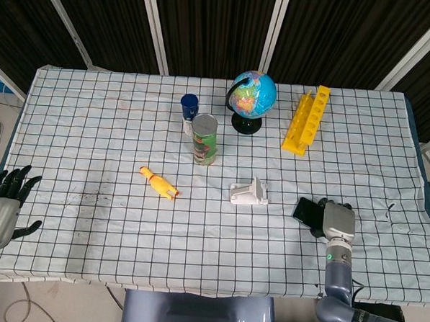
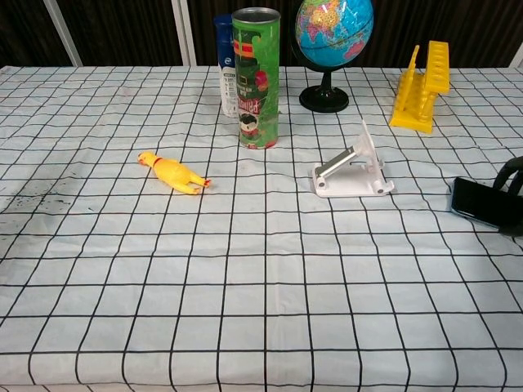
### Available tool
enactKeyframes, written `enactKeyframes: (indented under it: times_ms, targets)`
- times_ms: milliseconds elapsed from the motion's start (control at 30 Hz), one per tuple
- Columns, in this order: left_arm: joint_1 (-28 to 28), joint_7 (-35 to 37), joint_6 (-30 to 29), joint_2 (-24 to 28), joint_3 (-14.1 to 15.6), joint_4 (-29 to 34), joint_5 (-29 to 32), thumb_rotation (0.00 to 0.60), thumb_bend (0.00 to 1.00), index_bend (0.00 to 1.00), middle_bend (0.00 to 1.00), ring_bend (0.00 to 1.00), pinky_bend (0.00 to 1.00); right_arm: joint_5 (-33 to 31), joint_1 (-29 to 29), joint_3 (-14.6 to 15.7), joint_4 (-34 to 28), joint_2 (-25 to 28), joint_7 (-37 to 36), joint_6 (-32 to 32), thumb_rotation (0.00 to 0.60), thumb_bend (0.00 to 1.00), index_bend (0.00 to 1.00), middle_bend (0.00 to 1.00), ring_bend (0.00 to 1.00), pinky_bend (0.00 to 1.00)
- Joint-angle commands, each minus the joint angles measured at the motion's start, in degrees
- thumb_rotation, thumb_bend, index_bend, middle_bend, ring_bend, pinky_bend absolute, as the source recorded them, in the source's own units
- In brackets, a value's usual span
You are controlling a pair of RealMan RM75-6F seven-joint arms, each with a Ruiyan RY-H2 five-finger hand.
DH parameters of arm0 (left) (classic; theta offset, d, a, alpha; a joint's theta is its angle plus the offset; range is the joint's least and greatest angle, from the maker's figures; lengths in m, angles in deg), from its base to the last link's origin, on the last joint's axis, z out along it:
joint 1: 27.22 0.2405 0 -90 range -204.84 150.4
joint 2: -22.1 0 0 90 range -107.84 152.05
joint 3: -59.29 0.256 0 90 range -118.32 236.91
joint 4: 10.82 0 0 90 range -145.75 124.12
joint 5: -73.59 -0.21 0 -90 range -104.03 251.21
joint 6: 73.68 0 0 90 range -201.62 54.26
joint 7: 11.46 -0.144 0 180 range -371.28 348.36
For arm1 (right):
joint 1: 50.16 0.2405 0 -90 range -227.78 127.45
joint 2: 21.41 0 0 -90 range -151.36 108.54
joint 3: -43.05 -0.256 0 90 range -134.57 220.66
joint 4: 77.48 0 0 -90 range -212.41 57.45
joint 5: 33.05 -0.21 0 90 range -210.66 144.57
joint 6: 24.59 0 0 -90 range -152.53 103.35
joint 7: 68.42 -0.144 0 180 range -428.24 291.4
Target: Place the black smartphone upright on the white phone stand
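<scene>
here, the black phone (image 1: 305, 209) sits near the right front part of the checked tablecloth (image 1: 93, 140), with the right hand (image 1: 333, 220) closed around its right end; in the chest view the phone (image 2: 478, 201) shows at the right edge, its far end tucked into dark fingers (image 2: 511, 173). whether the phone is lifted off the cloth or resting on it cannot be told. the left part of the phone sticks out free of the hand, pointing toward the middle of the table.

the white phone stand (image 1: 249, 193) is to the left of the phone, apart from it, with nothing on it. in the chest view the stand (image 2: 353, 168) has a flat base and a slanted back plate propped by a silvery strut.

further out, a yellow rubber chicken (image 1: 158, 182) lies on the cloth left of the stand. behind the stand a green can (image 1: 205, 138) stands upright, with a blue-capped bottle (image 1: 189, 110) just behind it. a globe (image 1: 251, 95) on a black base stands to the right of the can, and a yellow rack (image 1: 306, 119) lies further right, near the back of the table.

the left hand (image 1: 2, 207) is off the table's left front corner, well apart from everything, holding nothing with its fingers spread.
</scene>
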Motion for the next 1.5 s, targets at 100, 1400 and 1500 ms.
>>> enactKeyframes:
  times_ms: [100, 1400, 1500]
  targets:
    - [0.0, -0.1, 0.0, 0.0, 0.0, 0.0, 0.0, 0.6, 0.1, 0.14, 0.0, 0.0, 0.0, 1.6, -0.5, 0.2, -0.1, 0.1, -1.0, 0.6, 0.6, 0.38, 0.73, 0.67, 0.43, 0.18]
    - [-0.2, -0.7, 0.2, -0.2, -0.2, 0.2, 0.4, 0.6, 0.1, 0.15, 0.0, 0.0, 0.0, 27.4, -4.4, -9.4, -7.2, 10.7, -56.4, -17.7, 0.6, 0.39, 0.75, 0.68, 0.45, 0.18]
    - [-0.3, -0.9, 0.4, -0.2, -0.3, 0.3, 0.4, 0.6, 0.1, 0.15, 0.0, 0.0, 0.0, 28.5, -3.2, -10.3, -5.8, 10.6, -61.7, -21.1, 0.6, 0.39, 0.75, 0.68, 0.45, 0.18]
